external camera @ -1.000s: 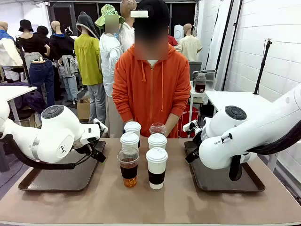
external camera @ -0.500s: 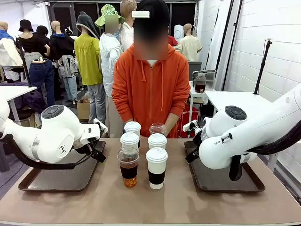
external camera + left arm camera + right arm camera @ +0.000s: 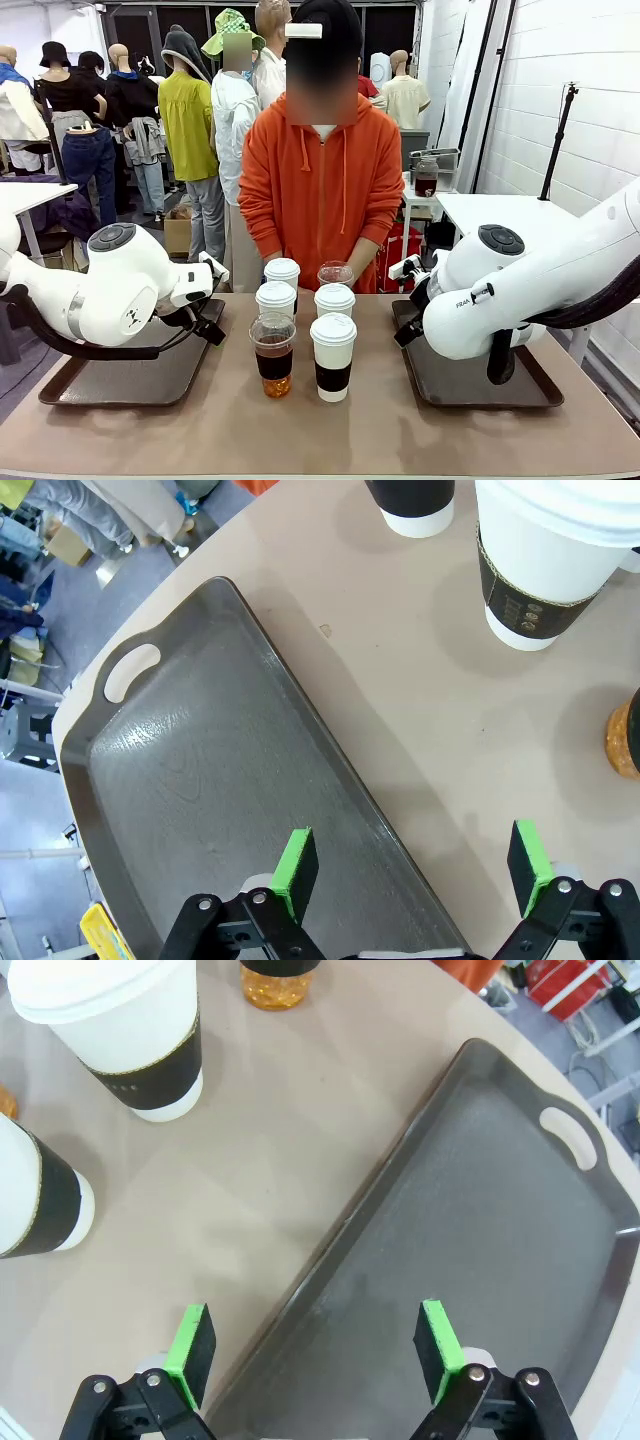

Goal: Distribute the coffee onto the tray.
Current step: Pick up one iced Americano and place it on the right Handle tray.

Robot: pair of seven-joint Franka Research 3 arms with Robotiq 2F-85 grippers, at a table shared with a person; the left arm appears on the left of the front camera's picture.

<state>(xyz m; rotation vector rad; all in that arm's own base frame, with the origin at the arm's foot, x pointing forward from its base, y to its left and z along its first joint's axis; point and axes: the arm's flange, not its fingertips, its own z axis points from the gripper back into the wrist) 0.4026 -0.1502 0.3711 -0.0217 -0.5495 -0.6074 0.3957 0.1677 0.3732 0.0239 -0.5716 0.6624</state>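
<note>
Six cups of coffee stand in two rows at the table's middle. At the front are a clear cup (image 3: 273, 355) of amber drink and a white banded cup (image 3: 333, 357). Two white cups (image 3: 275, 298) (image 3: 335, 300) come behind them, then a white cup (image 3: 282, 272) and a clear cup (image 3: 335, 273). My left gripper (image 3: 412, 865) is open over the inner edge of the left tray (image 3: 200, 780), with a white cup (image 3: 545, 570) ahead of it. My right gripper (image 3: 314, 1345) is open over the edge of the right tray (image 3: 480, 1240), near a white cup (image 3: 120, 1030). Nothing is held.
A dark tray lies at each side of the cups: the left tray (image 3: 120, 385) and the right tray (image 3: 480, 385), both bare. A person in an orange hoodie (image 3: 322, 190) stands at the far edge, just behind the cups. Bare tabletop runs along the front edge.
</note>
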